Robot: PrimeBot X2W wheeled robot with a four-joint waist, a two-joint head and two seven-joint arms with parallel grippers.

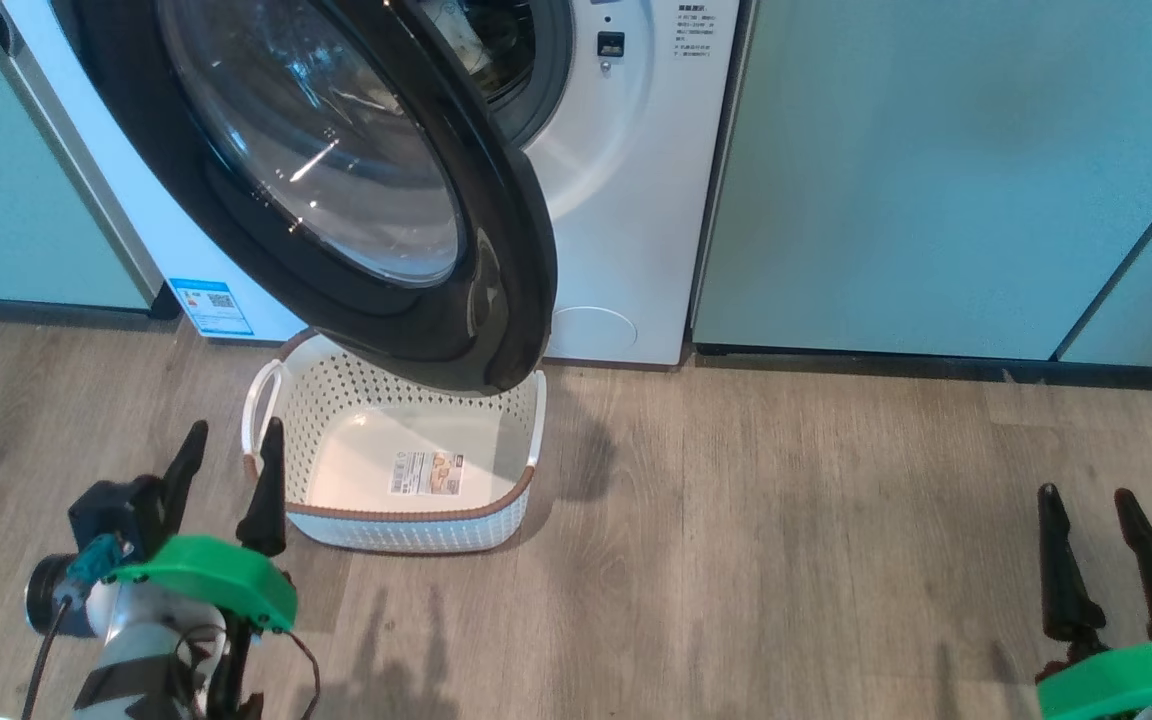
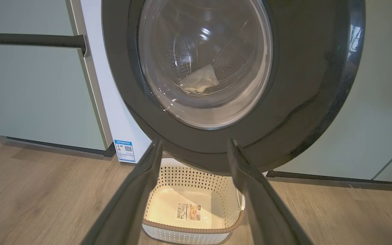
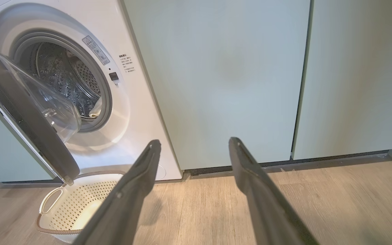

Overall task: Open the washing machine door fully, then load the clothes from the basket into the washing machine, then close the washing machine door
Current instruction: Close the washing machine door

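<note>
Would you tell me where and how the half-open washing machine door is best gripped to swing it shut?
Probably the black rim at the free edge of the washing machine door, farthest from the hinge, approached from the front with jaws straddling it: the rim is thin, while the bulging glass bowl offers no hold.

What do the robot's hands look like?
Each has two long, dark, pointed fingers. The left gripper sits on a bright green curved cover, with a teal plug and thin black cables by its pale wrist. The right gripper has a green cover too.
</note>
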